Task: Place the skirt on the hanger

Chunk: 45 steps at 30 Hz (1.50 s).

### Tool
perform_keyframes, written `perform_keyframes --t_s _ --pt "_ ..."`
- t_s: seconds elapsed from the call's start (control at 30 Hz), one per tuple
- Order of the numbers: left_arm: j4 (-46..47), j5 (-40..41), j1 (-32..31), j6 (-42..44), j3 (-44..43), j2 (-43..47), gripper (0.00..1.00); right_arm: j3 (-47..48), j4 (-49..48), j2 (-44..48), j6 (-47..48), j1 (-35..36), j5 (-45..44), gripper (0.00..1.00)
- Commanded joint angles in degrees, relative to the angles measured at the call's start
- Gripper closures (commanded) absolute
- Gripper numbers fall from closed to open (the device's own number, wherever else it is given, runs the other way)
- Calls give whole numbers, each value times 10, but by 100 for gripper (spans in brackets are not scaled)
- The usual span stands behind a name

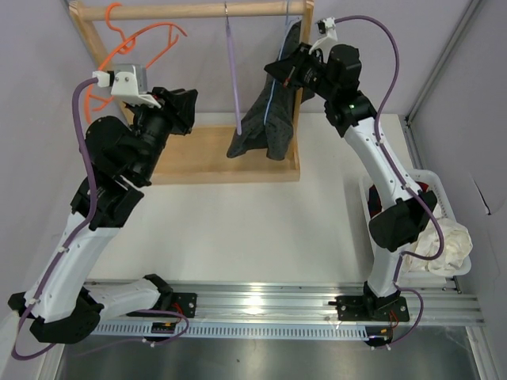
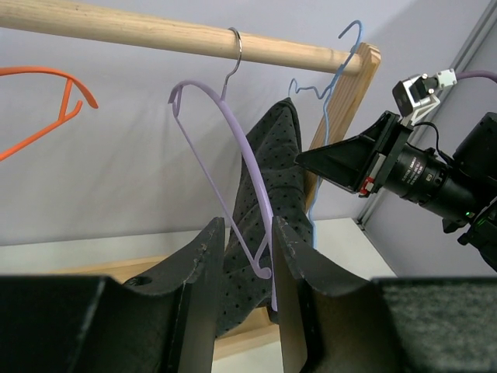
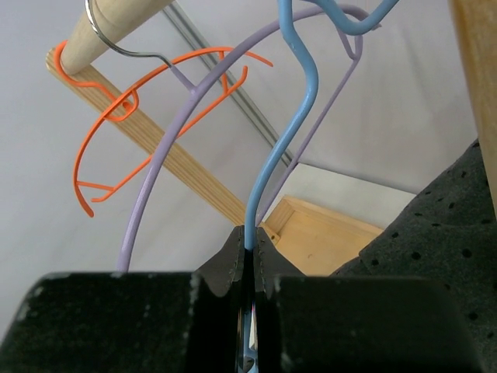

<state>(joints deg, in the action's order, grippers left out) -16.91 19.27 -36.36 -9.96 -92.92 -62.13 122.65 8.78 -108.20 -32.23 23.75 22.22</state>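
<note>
The dark dotted skirt [image 1: 265, 127] hangs draped on the light-blue hanger [image 1: 273, 99] at the right end of the wooden rod [image 1: 182, 11]. My right gripper [image 1: 289, 73] is shut on the hanger's blue wire [image 3: 291, 132], which runs up from between its fingertips [image 3: 248, 235]; the skirt [image 3: 443, 233] is beside it on the right. My left gripper [image 1: 188, 111] is open and empty, left of the skirt. In the left wrist view the skirt [image 2: 272, 179] and blue hanger [image 2: 324, 132] lie beyond its open gripper [image 2: 247, 225].
A purple hanger [image 1: 234, 71] hangs mid-rod and shows through the left jaws' gap [image 2: 233, 140]. An orange hanger [image 1: 139, 43] hangs at the left. The rack's wooden base [image 1: 198, 158] lies below. A white basket [image 1: 432, 176] holding white cloth [image 1: 451, 241] stands at the right.
</note>
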Motion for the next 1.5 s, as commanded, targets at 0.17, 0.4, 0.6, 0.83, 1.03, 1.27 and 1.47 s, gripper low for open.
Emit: perform_keyframes --t_s 0.17,0.4,0.6,0.83,1.03,1.27,1.47 --pt "18 2 1 13 18 11 64 -73 -79 44 -10 -6 12 100" --pt "20 -1 1 12 28 17 63 -102 -81 55 -7 -7 5 100" --pt "13 -11 2 12 35 27 60 -119 -80 72 -9 -7 -4 52" --pt "-20 -34 3 6 46 49 56 -145 -36 100 -4 -6 -14 1" --pt "-35 -53 2 -13 92 89 53 -245 -18 191 7 -10 -45 1" --pt "-67 -78 3 -32 161 137 53 -399 36 342 17 -21 -109 0" --pt "-93 -71 2 -45 263 191 51 -543 88 462 30 -24 -199 1"
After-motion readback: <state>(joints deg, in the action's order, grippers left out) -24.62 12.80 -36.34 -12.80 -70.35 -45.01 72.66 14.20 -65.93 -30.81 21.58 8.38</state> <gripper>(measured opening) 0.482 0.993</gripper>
